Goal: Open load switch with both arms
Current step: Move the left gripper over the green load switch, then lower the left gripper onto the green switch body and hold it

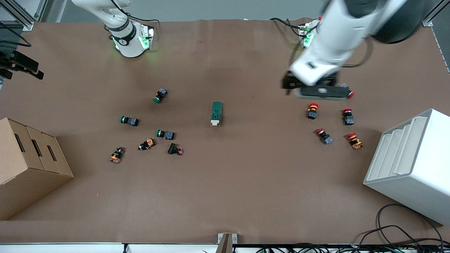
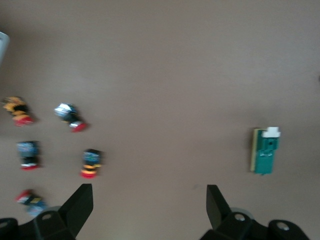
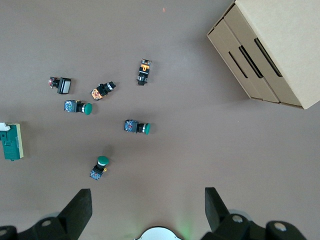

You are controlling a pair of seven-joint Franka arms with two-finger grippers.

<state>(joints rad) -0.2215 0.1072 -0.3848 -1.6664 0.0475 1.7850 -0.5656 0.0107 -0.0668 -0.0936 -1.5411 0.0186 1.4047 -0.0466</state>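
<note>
The cardboard box (image 1: 28, 165) sits at the right arm's end of the table. The right gripper (image 3: 148, 207) hangs high above the table near its own base, its fingers (image 3: 80, 207) spread wide apart and holding nothing. Below it lie 3 green push buttons (image 1: 160, 95), with orange and black ones nearer the front camera. The load switch (image 1: 216, 113) lies alone on the brown table (image 1: 225, 182) near its middle, its white lever tab toward the front camera. The left gripper (image 2: 149, 207) hovers over the group of red push buttons (image 1: 312, 110), jaws wide apart, empty, touching nothing. The white rack (image 1: 411, 165) stands at the left arm's end.
</note>
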